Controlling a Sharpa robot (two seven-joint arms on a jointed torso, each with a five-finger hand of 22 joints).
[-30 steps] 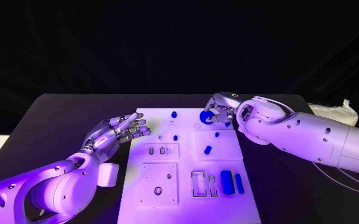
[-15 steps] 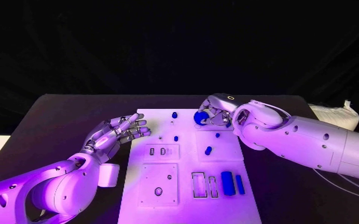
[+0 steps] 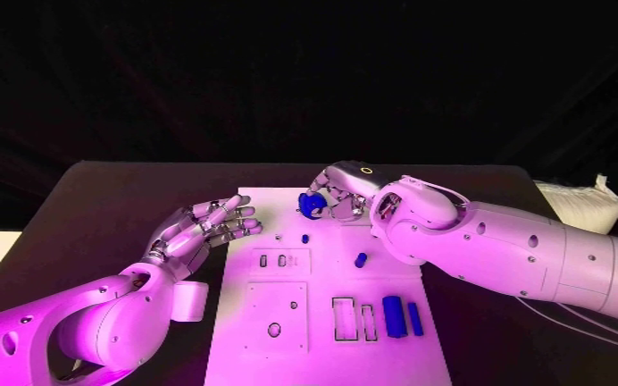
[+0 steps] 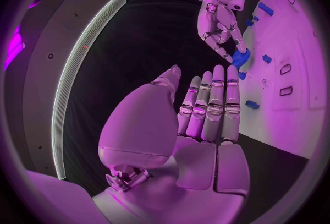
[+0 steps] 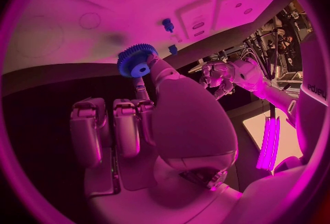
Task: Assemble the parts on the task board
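The board (image 3: pixel 329 350) lies flat across the middle of the table (image 3: pixel 116 198), running from twelve o'clock down to six. It looks rigid, and I judge it needs no steadying from me.

My left hand (image 3: pixel 206 228) hovers just off the board's nine o'clock edge, fingers spread, grasping nothing.

My right hand (image 3: pixel 338 197) is over the board's twelve o'clock end, and I pinch the gear (image 5: pixel 135 60) between thumb and fingertips. In the right wrist view it shows as a small blue toothed wheel with a round hole through its middle, held above the board and clear of it.

I judge the gear light and stiff, a hard plastic piece that will not bend or crush. The teeth give my fingertips some bite, so the rim is the place to hold it. The hole must stay uncovered if it is to drop over a peg. Being so small, it could easily twist in a two-point pinch.

Other blue parts sit lower on the board: two blocks (image 3: pixel 401 315) near five o'clock, and a small peg (image 3: pixel 361 259) near the centre.
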